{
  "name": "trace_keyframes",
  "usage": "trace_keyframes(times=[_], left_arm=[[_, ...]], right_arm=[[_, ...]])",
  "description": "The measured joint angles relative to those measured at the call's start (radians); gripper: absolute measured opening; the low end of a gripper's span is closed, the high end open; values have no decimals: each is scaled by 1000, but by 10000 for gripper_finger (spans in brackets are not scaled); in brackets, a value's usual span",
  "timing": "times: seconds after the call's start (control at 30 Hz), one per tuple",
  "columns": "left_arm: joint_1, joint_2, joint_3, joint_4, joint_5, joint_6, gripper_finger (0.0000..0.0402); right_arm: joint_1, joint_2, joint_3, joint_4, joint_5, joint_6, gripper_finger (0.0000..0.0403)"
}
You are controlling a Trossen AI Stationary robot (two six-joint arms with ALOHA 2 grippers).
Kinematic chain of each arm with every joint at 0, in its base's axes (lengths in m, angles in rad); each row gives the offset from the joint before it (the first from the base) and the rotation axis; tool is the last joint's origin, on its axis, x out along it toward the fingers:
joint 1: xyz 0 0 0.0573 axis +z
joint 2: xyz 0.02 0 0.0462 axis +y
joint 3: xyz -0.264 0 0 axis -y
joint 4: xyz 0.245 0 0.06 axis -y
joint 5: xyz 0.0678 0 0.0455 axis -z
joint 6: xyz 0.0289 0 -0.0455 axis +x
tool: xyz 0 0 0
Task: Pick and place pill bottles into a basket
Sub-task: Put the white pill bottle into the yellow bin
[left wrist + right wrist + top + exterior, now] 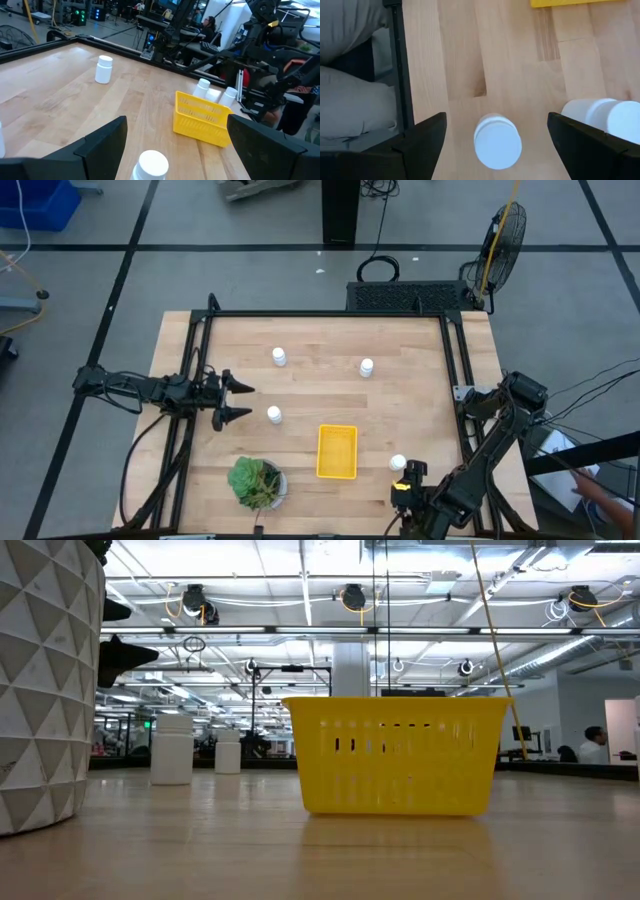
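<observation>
The yellow basket [337,451] stands on the wooden table [320,395], toward the near edge and a little right of the middle. No bottle is visible inside it from above.

Four pill bottles show clearly in the high view. One bottle [279,357] is at the far left part of the table, and a second bottle [367,367] stands to its right, well apart from it. A third bottle [274,415] stands just in front of the left gripper [243,401], whose fingers are spread open, with nothing between them. In the left wrist view this bottle [151,165] sits between the two dark fingers [102,142] but they do not touch it.

The fourth bottle [397,464] is near the right side of the basket, close to the right gripper [405,483]. In the right wrist view the fingers [425,137] are open, a white capped bottle [497,141] is between them and not grasped, and another bottle [607,116] lies beside it.

A green potted plant [257,482] stands at the near left corner
</observation>
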Motion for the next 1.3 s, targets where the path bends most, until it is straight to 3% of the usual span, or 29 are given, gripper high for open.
trace_keyframes(times=[1.3], left_arm=[[0, 0, 0, -8, 18, -4, 347]], right_arm=[[15, 40, -54, 95, -40, 79, 338]])
